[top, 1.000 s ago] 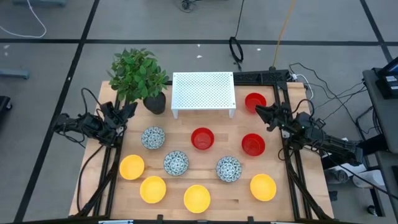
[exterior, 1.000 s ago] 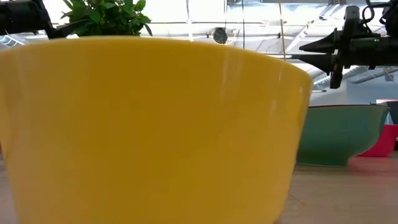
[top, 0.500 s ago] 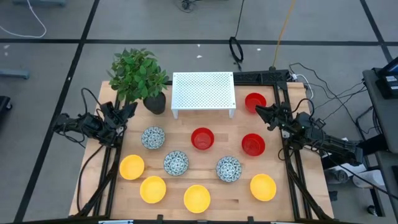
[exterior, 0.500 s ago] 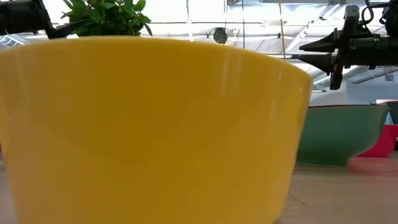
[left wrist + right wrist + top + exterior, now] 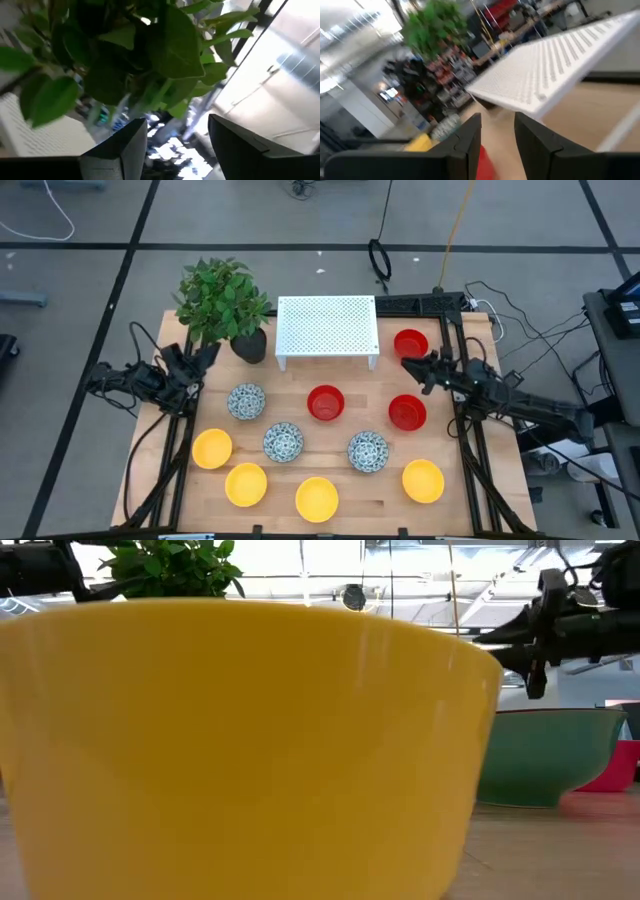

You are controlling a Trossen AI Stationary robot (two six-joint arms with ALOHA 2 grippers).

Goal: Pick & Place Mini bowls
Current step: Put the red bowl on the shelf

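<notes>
Now the right claw (image 5: 409, 367) has crept inward from where it hung a second ago, toward the tabletop's (image 5: 345, 485) middle. It hovers just below the far red bowl (image 5: 410, 343) near the rack's (image 5: 327, 328) right end and above the right-hand red bowl (image 5: 407, 412). In the right wrist view its fingers (image 5: 466, 145) stand spread with a plain gap, nothing between them, and the rack fills much of that view. In the low view the arm has also dropped slightly.

The left claw (image 5: 207, 356) waits at the left edge beside the plant (image 5: 221, 300), unchanged; its fingers (image 5: 118, 151) are parted and empty among the leaves.

None of the bowls have shifted. The third red bowl (image 5: 325, 403) sits mid-table below the rack. The speckled bowls lie at left (image 5: 246, 401), at centre (image 5: 283, 442) and at right (image 5: 367, 451). Four yellow bowls line the near side: one at left (image 5: 212, 448), a second (image 5: 246, 484), a third (image 5: 316, 498), and one at right (image 5: 423, 480). One yellow bowl (image 5: 240, 740) fills most of the low view, with a teal-looking bowl (image 5: 545, 755) behind it.
</notes>
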